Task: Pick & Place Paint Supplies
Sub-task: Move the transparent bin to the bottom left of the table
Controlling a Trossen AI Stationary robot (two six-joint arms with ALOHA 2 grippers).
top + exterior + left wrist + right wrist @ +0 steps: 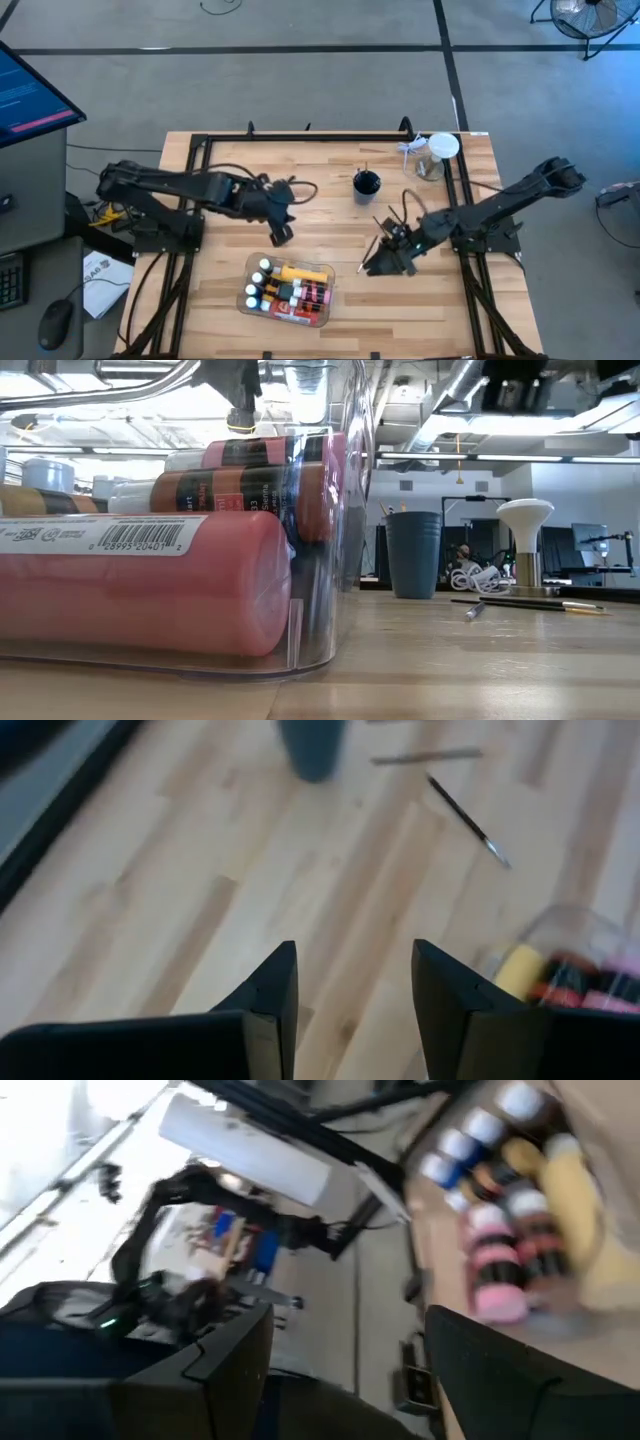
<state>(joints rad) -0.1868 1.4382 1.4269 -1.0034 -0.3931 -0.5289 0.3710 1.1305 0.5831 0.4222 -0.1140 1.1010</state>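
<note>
At the right gripper (372, 267): well above the boards on the right of centre, jaws spread wide, nothing between them in its wrist view.
Below it: thin dark-handled brushes lie loose on the wood; one long brush (520, 603) lies flat and a shorter one (475, 610) points toward the low camera. Exactly how close the fingertips are to either, I cannot tell.
At the left gripper (281, 236): hanging above the table just behind the bin, fingers (270, 990) partly apart and empty, bare wood showing through the gap.
Clear bin (329, 276): at the front centre of the table, between the two arms, already packed.
Inside the bin: white-capped bottles in a row, the yellow bottle (298, 272) lying along the back, a fat pink tube (140, 590) against the front wall.
Farther back: a dark cup (366, 183) stands mid-table, and the clear jar (438, 155) with its white lid sits in the far right corner; neither is touched.
Step in hand: by my reading, tubes and bottles are done and the brushes are what's left, with the right arm heading for the bin!
Next move calls for: both grippers going to the bin, the right to its right end and the left to its left part, and closing there.
Watch for: the bin could tilt or slip out of the pinch.
</note>
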